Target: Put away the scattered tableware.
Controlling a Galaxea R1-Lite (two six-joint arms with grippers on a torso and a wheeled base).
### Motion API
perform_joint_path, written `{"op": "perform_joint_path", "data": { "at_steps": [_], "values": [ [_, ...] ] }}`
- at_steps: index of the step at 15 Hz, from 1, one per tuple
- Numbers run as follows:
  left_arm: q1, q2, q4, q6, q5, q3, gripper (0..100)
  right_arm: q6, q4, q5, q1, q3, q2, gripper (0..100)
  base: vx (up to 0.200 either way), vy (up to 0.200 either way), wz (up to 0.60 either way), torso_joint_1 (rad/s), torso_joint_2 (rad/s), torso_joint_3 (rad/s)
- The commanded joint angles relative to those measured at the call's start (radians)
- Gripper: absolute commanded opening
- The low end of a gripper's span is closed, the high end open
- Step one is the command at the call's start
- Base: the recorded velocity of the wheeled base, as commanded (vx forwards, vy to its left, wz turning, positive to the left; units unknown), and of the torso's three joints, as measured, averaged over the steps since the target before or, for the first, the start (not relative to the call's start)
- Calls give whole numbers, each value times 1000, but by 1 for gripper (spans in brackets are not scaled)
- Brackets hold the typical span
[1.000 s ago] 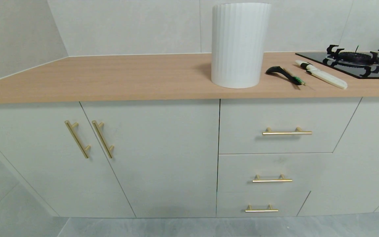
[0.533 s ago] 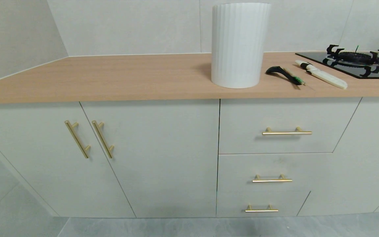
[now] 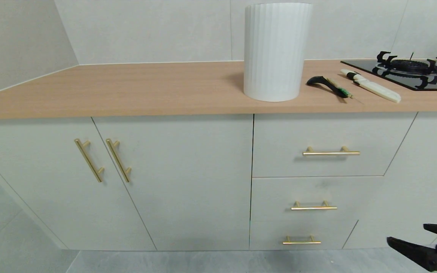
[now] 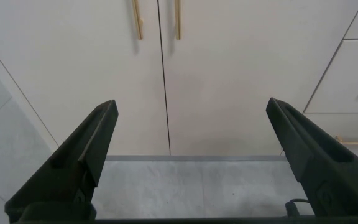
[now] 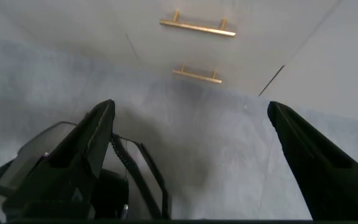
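Wood countertop, knife beside hob; grey tile wall, pale cabinets.

Head view: set high, faced forward and down at cabinet front from mid distance; countertop taken in above, floor below.
Left wrist view: held low, aimed about level at door handles, fairly near, framed by spread left gripper.
Right wrist view: tilted down at floor; lower drawer handles caught.
Both handle sets shared with head view.
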Motion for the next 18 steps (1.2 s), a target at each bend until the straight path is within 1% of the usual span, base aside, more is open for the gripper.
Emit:
{"op": "perform_joint_path", "data": {
  "at_steps": [1, 2, 3, 4, 8, 10, 11, 15, 17, 18],
  "values": [
    [0, 0, -1, 0, 0, 0, 100, -3, -129, -1, 3, -36, 299, 100, 0, 0, 0, 0, 0, 0],
    [0, 0, -1, 0, 0, 0, 100, -3, -224, -6, 3, -38, 397, 100, 0, 0, 0, 0, 0, 0],
    [0, 0, -1, 0, 1, 0, 100, -3, -258, -7, 3, -39, 435, 100, 0, 0, 0, 0, 0, 0],
    [0, 0, -1, 0, 0, 0, 100, -2, -325, -9, 3, -53, 518, 100, 0, 0, 0, 0, 0, 0],
    [0, 0, -1, 0, 0, 0, 100, -2, -448, -57, 4, -127, 713, 100, 0, 0, 0, 0, 0, 0],
    [0, 0, -1, 0, 1, 0, 100, -2, -488, -69, 4, -147, 773, 100, 0, 0, 0, 0, 0, 0],
    [0, 0, -1, 0, 0, 0, 100, -2, -529, -73, 14, -167, 833, 100, 0, 0, 0, 0, 0, 0],
    [0, 0, -1, 0, 1, 0, 100, 4, -589, -133, 34, -248, 978, 100, 0, 0, 0, 0, 0, 0],
    [0, 0, -1, 0, 0, 0, 100, 21, -670, -149, 38, -246, 1035, 100, 0, 0, 0, 0, 0, 0],
    [0, 0, -1, 0, 0, 0, 100, 40, -733, -169, 41, -243, 1074, 100, 0, 0, 0, 0, 0, 0]
  ]
}}
